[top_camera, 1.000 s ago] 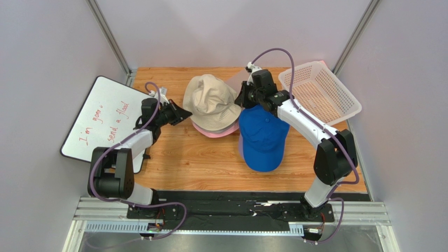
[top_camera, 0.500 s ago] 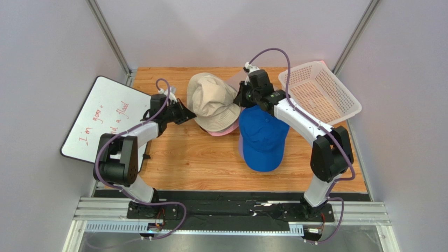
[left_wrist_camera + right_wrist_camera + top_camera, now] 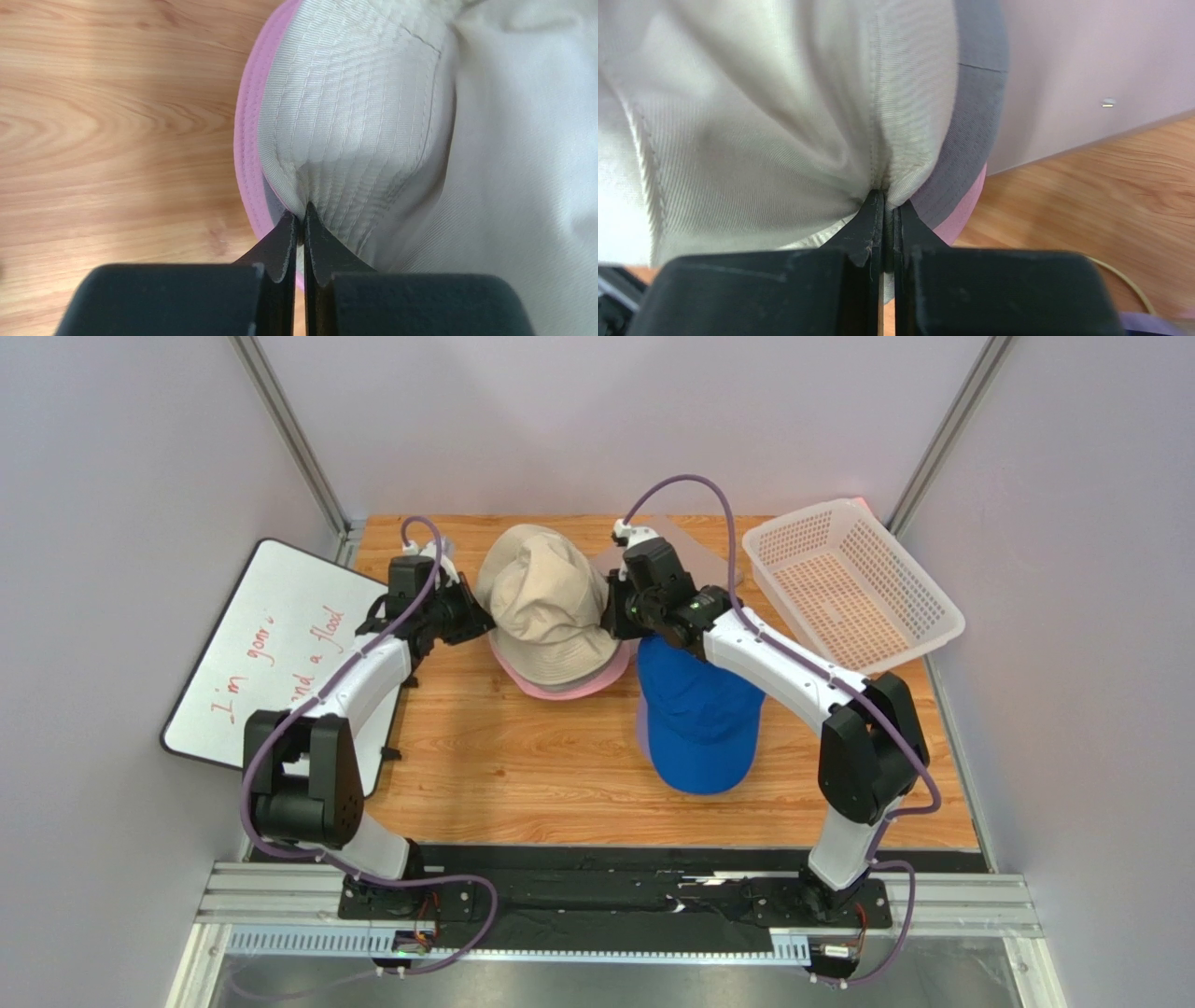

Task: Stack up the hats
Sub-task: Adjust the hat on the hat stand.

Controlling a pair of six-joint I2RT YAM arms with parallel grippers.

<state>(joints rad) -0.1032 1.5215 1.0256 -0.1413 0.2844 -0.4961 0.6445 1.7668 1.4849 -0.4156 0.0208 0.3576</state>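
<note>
Right now you have both claws clamped on the beige bucket hat [image 3: 547, 602], one at each side. Your left gripper [image 3: 300, 210] is pinched tight on the brim at the hat's left edge. In the left wrist view its two fingers come together with the ribbed cloth bunched at their tips. Your right gripper [image 3: 887, 199] is closed the same way on the brim at the hat's right edge, with the fabric gathered into a pleat just above the tips.

The beige bucket hat sits at the far middle of the table [image 3: 533, 770], over a pink hat [image 3: 561, 683] whose brim shows as a crescent along its near side. You can't tell from these views whether the beige one is resting on the pile or raised a little off it. In the right wrist view a grey hat [image 3: 973, 119] shows between the beige and the pink.

A blue cap [image 3: 701, 707] lies on the wood just right of the pile, its far end under your right arm. A white basket [image 3: 802, 517] stands at the far right corner, apart from the hats. A whiteboard [image 3: 281, 658] with red writing lies at the table's left edge, beside your left arm.
</note>
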